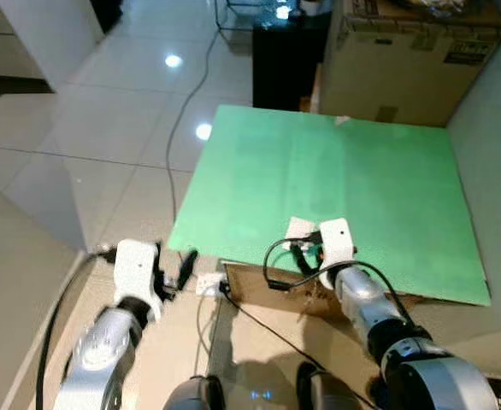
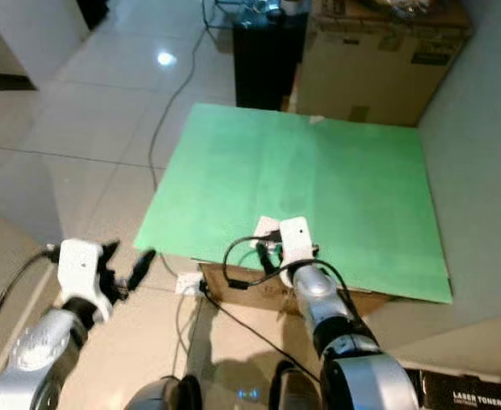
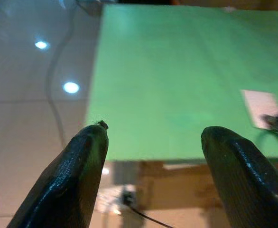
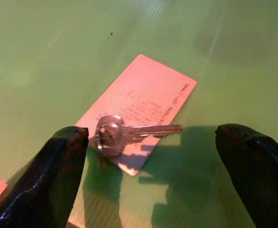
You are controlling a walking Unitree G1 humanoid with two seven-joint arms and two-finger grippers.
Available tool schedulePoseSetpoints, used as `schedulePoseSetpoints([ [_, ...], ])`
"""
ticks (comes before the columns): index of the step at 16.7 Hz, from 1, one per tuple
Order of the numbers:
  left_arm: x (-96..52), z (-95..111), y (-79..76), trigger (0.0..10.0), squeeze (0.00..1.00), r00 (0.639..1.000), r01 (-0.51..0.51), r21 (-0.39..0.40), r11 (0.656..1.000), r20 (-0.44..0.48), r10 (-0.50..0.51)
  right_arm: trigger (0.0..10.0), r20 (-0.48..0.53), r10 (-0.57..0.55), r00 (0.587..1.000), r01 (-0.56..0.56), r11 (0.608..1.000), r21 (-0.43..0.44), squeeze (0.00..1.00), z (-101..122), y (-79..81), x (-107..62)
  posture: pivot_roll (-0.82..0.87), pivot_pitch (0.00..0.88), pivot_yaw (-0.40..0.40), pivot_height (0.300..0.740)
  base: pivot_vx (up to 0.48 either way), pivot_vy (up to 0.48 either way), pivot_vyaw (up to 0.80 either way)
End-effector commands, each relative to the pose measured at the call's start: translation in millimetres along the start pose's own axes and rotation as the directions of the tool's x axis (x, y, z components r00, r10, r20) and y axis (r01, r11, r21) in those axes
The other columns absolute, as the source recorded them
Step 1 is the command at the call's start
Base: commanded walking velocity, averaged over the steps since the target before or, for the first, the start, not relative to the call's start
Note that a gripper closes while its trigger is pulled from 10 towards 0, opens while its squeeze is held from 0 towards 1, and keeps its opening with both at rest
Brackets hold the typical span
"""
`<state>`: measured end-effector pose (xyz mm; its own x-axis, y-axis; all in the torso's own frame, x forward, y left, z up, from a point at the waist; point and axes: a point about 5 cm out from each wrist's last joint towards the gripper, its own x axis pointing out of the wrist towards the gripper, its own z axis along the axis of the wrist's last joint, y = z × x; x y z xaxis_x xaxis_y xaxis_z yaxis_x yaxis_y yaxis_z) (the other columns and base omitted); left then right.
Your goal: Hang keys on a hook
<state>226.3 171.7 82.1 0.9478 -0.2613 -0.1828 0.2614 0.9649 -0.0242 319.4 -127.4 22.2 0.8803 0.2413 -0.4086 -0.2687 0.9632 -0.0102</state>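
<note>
A silver key (image 4: 125,135) lies flat, partly on a small white card (image 4: 143,107), on a green board (image 1: 336,179). The card (image 1: 298,227) sits near the board's front edge. My right gripper (image 4: 151,137) hovers open just over the key, one finger on each side of it and neither touching it. In the head views that gripper (image 1: 306,256) reaches over the board's front edge under its white wrist block. My left gripper (image 1: 175,269) is open and holds nothing, raised off the board's front left corner and facing the board (image 3: 177,71).
The green board rests on a cardboard base (image 1: 259,286). A large cardboard box (image 1: 404,60) and a black stand (image 1: 285,60) are behind it, with a wall (image 1: 498,128) to the right. A cable (image 1: 186,102) runs over the tiled floor to a white socket (image 1: 208,284).
</note>
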Motion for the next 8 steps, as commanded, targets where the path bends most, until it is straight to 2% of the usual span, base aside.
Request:
schedulePoseSetpoints([
  [1,-4.0,-3.2,-3.3,10.0,0.0,1.0,0.017,-0.003,1.0,-0.016,-0.018,10.0,-0.024,0.021,0.999,-0.021,1.0,0.006,0.0,-2.1,5.6,1.2,0.09,0.234,0.045,0.736,0.0,0.0,0.0],
  [3,-4.6,-5.0,-6.8,10.0,0.0,1.0,0.019,-0.003,1.0,-0.022,-0.019,10.0,-0.027,0.042,0.999,-0.042,0.999,0.013,0.0,-2.2,10.3,1.9,0.09,0.238,0.042,0.736,0.0,0.0,0.0],
  [4,-5.0,-4.8,-8.2,10.0,0.0,1.0,0.019,-0.004,1.0,-0.024,-0.02,0.0,-0.025,0.061,0.998,-0.06,0.998,0.021,0.0,-1.3,14.1,2.7,0.09,0.241,0.043,0.736,0.0,0.0,0.0],
  [8,-5.4,-4.6,-6.6,10.0,0.0,0.999,0.019,-0.001,1.0,-0.029,-0.019,0.0,-0.032,0.077,0.997,-0.076,0.997,0.018,0.0,-1.1,18.7,3.7,0.09,0.238,0.046,0.736,0.0,0.0,0.0],
])
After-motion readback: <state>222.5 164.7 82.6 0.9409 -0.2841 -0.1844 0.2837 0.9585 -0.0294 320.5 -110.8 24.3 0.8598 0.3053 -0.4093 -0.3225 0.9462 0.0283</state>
